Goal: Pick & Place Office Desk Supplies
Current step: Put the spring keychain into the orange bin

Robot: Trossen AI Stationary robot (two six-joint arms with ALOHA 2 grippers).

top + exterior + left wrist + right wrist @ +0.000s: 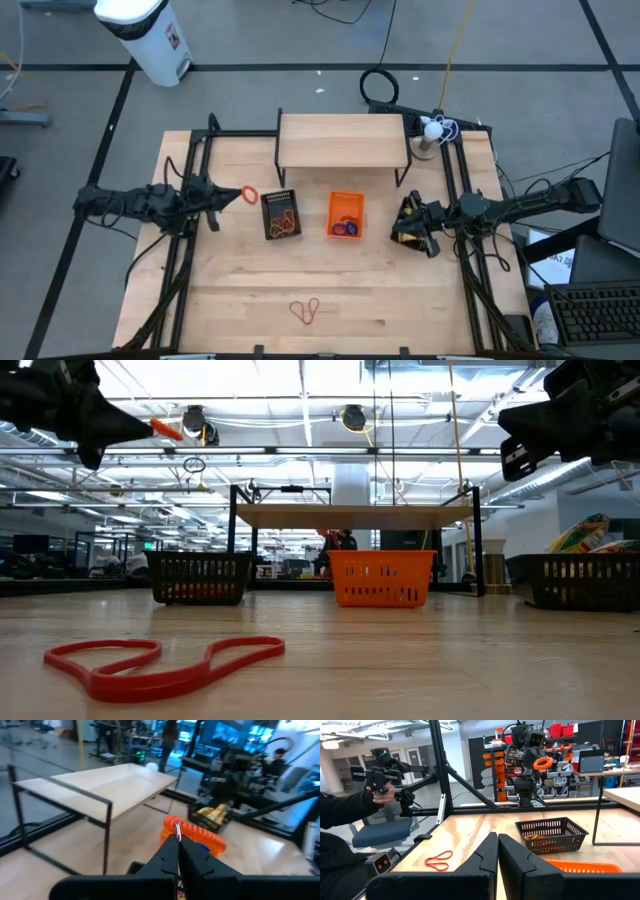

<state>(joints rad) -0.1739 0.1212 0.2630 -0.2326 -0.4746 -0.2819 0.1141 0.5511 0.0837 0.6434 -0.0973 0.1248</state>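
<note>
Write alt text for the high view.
From above, the left gripper, shut on an orange coiled ring, hovers beside a black basket. An orange basket sits next to it, a red rubber band lies near the front edge, and the right gripper is shut.

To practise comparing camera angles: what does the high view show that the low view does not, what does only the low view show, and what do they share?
Only the high view shows the white bin on the floor and the contents of the black basket and orange basket. Only the low view shows the room's ceiling lights. Both show the red rubber band on the table, and the left gripper raised, shut on an orange coiled ring.
</note>
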